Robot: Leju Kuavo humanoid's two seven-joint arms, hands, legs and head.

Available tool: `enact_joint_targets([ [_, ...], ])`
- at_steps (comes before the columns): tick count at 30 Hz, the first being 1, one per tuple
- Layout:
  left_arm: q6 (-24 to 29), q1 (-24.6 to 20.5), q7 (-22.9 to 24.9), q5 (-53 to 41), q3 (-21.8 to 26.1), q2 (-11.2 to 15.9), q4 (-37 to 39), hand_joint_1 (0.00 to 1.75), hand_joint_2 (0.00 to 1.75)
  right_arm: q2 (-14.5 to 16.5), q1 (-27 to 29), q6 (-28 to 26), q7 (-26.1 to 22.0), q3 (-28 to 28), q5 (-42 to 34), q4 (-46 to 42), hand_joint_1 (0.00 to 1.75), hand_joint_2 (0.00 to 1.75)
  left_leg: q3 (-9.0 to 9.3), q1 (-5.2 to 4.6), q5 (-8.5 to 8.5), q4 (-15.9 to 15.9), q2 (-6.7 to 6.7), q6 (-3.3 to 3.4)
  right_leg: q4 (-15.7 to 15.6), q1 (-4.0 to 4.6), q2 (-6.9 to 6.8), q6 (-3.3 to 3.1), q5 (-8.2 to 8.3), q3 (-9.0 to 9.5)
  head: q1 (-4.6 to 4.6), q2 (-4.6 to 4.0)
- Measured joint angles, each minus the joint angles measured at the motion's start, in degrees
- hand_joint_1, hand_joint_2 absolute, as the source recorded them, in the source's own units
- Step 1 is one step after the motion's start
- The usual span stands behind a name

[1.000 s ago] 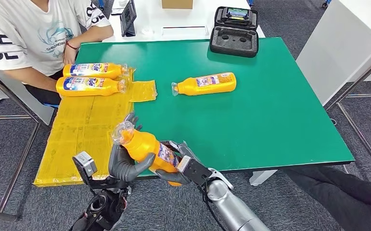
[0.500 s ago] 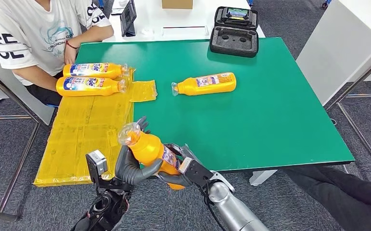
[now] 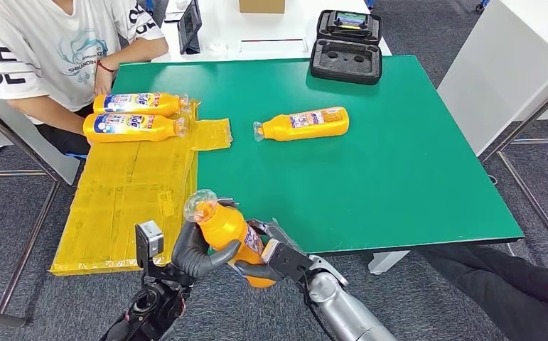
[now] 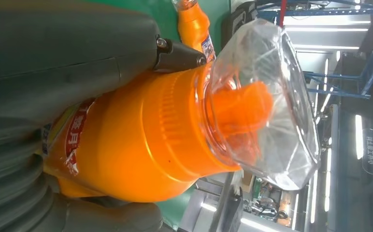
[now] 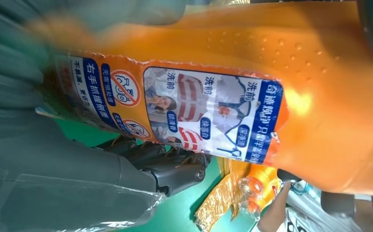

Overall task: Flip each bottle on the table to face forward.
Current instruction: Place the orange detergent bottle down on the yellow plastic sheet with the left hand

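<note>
Both the left hand (image 3: 194, 250) and right hand (image 3: 265, 257) wrap their fingers around one bottle (image 3: 229, 231) mid-flip; the worktop (image 3: 413, 163) bottle at 12 o'clock (image 3: 303, 123) appears unflipped.

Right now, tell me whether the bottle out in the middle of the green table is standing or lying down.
Lying down: the bottle rests on its side on the green table, cap pointing toward the yellow sheet.

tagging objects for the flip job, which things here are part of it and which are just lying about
Part of the job:
held bottle, in left hand and right hand
lone bottle on the green table
two bottles on the yellow sheet

Lying about:
black case
box
seated person
</note>
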Motion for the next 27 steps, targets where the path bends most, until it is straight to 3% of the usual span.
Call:
enact_joint_targets([
  [15, -0.7, 0.1, 1.0, 2.1, 0.9, 0.0, 0.1, 1.75, 1.75, 0.3, 0.1, -1.0, 0.0, 0.0, 0.6, 0.4, 1.68, 1.75, 0.0, 0.0, 0.0, 0.0, 0.0, 0.0, 0.0, 0.0, 0.0, 0.0, 0.0, 0.0, -0.01, 0.0],
  [16, -0.7, 0.1, 1.0, 2.1, 0.9, 0.0, 0.0, 1.75, 1.75, 0.3, 0.1, -1.1, 0.0, 0.0, 0.6, 0.4, 1.48, 1.75, 0.0, 0.0, 0.0, 0.0, 0.0, 0.0, 0.0, 0.0, 0.0, 0.0, 0.0, 0.0, -0.01, 0.0],
  [18, -0.6, 0.2, 1.0, 2.1, 0.9, 0.0, -0.1, 1.75, 1.75, 0.4, 0.1, -1.1, 0.0, 0.0, 0.6, 0.4, 0.65, 1.75, 0.0, 0.0, 0.0, 0.0, 0.0, 0.0, 0.0, 0.0, 0.0, 0.0, 0.0, 0.0, -0.01, 0.0],
  [19, -0.6, 0.2, 1.0, 2.1, 1.0, 0.0, -0.1, 1.75, 1.75, 0.4, 0.1, -1.2, 0.0, 0.0, 0.6, 0.4, 0.23, 1.31, 0.0, 0.0, 0.0, 0.0, 0.0, 0.0, 0.0, 0.0, 0.0, 0.0, 0.0, 0.0, -0.01, 0.0],
  [20, -0.4, 0.2, 1.0, 2.1, 1.0, 0.0, -0.2, 1.75, 1.75, 0.4, 0.1, -1.5, 0.0, 0.0, 0.6, 0.4, 0.0, 0.87, 0.0, 0.0, 0.0, 0.0, 0.0, 0.0, 0.0, 0.0, 0.0, 0.0, 0.0, 0.0, -0.01, 0.0],
  [22, 0.1, 0.2, 1.2, 2.3, 1.1, 0.0, -0.4, 1.75, 1.75, 0.6, 0.2, -2.4, 0.0, -0.2, 0.5, 0.5, 0.0, 0.0, 0.0, 0.0, 0.0, 0.0, 0.0, 0.0, 0.0, 0.0, 0.0, 0.0, 0.0, 0.0, -0.02, 0.0],
  [27, 2.6, 0.4, 2.4, 3.0, 2.2, 0.1, -2.1, 1.75, 1.75, 1.5, 0.2, -3.6, 0.0, -2.0, -1.6, 0.5, 0.0, 0.0, 0.0, 0.0, 0.0, 0.0, 0.01, 0.0, 0.0, 0.0, 0.0, 0.0, 0.0, -0.01, -0.01, 0.0],
])
